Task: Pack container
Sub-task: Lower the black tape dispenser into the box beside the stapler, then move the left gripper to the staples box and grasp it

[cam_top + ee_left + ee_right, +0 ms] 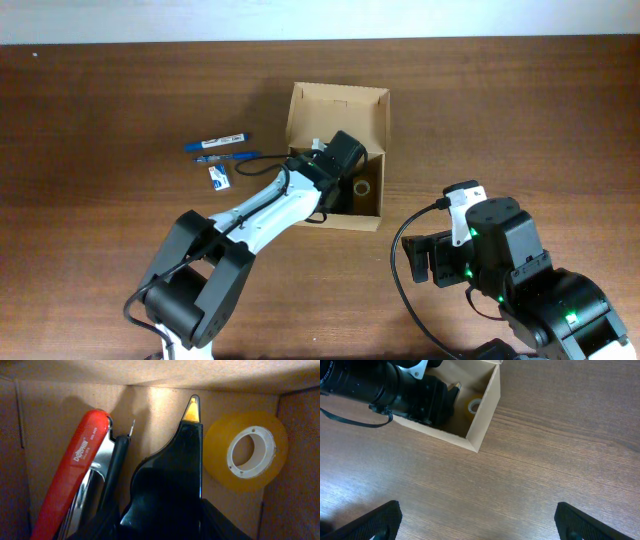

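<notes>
The left pincer [342,178] reached down inside the container [335,112]. In its wrist view it was clamped on a glossy black object. The object showed plainly, tapering to a translucent amber tip. A stapler stood tilted, with a smooth red plastic top, a chrome magazine and a thin black base just left of that object. To the object's other side, a roll of clear yellowish tape [247,450] lay against the container's inner corner (its white core ring faced the camera).

The container was a plain tan cardboard box, rectangular and matte, with its flap lid standing open at the far edge. It sat on the dark wood-grain table [100,100].

Just outside the container's left wall lay a blue-and-white marker [220,141], a slimmer blue pen [225,157] and a small white packet [220,177].

The right pincer [480,520] hung off the container's front right corner with jaws spread wide and holding nothing. Its knurled black fingertips [375,520] were above bare tabletop.
</notes>
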{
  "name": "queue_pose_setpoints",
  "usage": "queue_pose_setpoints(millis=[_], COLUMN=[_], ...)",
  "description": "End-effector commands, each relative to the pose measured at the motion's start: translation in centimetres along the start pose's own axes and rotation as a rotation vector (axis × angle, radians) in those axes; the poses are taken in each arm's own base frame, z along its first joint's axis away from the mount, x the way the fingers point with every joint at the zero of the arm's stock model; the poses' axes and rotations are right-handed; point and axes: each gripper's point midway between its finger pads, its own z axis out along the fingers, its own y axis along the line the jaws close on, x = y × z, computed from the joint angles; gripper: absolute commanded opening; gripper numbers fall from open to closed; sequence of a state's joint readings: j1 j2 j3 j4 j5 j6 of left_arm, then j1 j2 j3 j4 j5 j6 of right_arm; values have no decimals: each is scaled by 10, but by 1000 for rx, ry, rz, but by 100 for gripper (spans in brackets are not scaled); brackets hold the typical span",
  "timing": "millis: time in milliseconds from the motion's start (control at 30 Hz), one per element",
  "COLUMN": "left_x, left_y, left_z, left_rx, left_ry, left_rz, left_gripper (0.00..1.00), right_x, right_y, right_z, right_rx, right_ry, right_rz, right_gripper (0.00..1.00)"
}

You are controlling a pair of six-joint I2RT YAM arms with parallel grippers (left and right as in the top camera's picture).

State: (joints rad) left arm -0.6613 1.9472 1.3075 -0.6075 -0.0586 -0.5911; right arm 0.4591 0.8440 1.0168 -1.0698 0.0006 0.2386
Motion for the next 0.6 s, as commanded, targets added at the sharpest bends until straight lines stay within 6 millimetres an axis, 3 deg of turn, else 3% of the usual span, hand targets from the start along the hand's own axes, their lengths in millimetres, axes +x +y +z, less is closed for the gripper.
queue_pose_setpoints(millis=[0,33,67,100,367,567], left_x=[0,0,0,0,-2,-19], left_y=[-6,-6,-6,-6,-7,-5], left_z=[3,3,3,3,-1,-63], left_rx=[13,13,13,13,20,55], left_ry=[6,5,6,6,-1,-97], left_rz=[22,22,22,22,22,81], left_gripper=[34,34,50,56,56,57], right_x=[1,0,1,1,1,1], right_y=[-1,-1,-1,-1,-1,-1], right_z=[-1,-1,-1,-1,-1,-1], right_rx=[7,7,6,7,6,7], right_ry=[-5,-5,-5,-5,-5,-5], right_rz=[0,0,0,0,0,0], right_gripper=[99,99,99,99,99,99])
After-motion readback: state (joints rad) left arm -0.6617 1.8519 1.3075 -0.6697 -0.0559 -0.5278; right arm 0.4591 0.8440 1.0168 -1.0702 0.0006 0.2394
